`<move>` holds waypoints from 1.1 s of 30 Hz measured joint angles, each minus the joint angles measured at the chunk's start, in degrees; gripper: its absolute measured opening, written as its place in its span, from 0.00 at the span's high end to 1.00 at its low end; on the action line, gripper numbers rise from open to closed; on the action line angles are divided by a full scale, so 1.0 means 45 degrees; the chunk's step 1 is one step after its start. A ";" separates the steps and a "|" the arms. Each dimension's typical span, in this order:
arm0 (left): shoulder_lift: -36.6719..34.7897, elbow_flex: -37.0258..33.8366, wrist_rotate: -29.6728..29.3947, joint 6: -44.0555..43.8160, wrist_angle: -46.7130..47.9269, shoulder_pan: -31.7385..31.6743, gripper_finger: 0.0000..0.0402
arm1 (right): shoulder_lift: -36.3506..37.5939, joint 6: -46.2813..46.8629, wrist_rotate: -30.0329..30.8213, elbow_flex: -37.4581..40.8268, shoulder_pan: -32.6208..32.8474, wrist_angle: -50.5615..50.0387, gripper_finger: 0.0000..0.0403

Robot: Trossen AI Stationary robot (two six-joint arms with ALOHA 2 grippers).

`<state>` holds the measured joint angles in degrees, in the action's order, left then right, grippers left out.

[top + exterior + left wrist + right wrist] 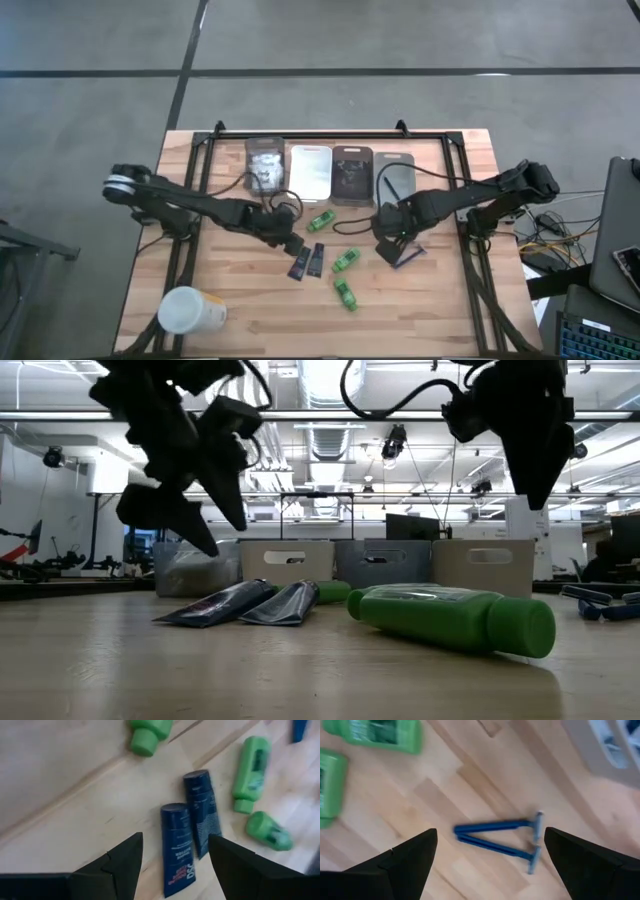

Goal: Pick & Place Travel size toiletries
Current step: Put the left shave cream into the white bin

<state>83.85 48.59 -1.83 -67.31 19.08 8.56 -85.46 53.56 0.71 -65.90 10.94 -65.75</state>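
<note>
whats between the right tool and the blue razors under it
Nothing: the right wrist view shows the two blue razors lying on bare wood, framed by the open right tool hanging above them.

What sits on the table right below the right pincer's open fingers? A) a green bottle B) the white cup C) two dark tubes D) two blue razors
D: the right wrist view shows the two blue razors lying on the wood between the fingers of the open right pincer; the dark tubes lie under the left pincer instead.
</note>
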 joint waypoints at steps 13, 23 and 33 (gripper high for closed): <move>0.2980 0.3451 -0.0034 0.0280 0.3017 0.0201 0.43 | 0.3134 0.0649 0.0525 0.2602 -0.0364 0.0133 0.10; 0.3600 0.3527 -0.0109 0.0016 0.2869 0.0199 0.43 | 0.5667 0.2108 0.0525 0.4369 -0.0349 0.1099 0.10; 0.4671 0.3790 0.0049 0.0011 0.2767 0.0214 0.43 | 0.6238 0.2306 0.0857 0.4892 -0.0352 0.1754 0.10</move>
<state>104.86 65.65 -1.60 -67.26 31.53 9.52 -57.39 63.94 4.56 -43.89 9.35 -57.85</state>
